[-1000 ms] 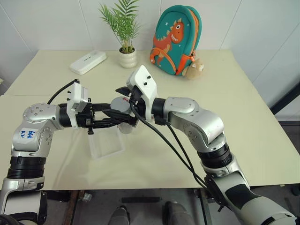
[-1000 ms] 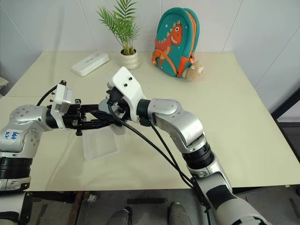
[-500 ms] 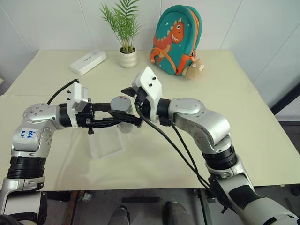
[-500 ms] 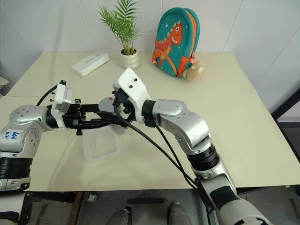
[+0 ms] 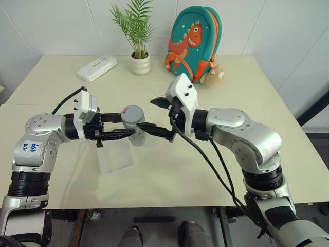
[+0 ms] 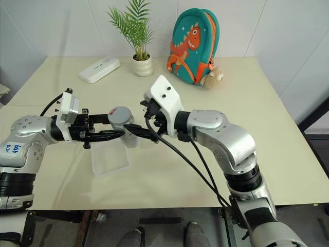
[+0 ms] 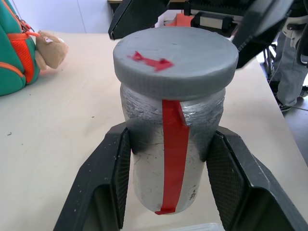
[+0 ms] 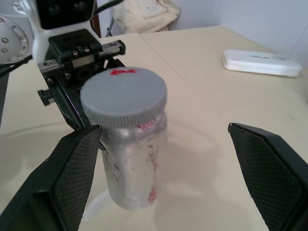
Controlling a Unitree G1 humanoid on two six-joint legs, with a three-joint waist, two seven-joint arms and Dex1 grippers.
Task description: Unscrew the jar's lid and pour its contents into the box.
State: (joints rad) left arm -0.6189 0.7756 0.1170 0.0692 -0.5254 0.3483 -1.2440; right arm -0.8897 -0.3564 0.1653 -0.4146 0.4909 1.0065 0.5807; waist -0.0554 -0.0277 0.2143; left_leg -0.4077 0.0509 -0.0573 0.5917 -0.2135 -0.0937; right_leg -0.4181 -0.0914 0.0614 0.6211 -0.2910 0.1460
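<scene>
The left tool is clamped on the jar, lid on, held at frame centre above the box. The right tool is spread wide beside it, empty.

Head cameras look down over the table; both wrist cameras closely face the jar.

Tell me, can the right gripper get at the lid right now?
Probably yes. The right gripper is open and level with the jar, with nothing between them. The left gripper holds the jar below the lid, so the lid's rim is free.
</scene>
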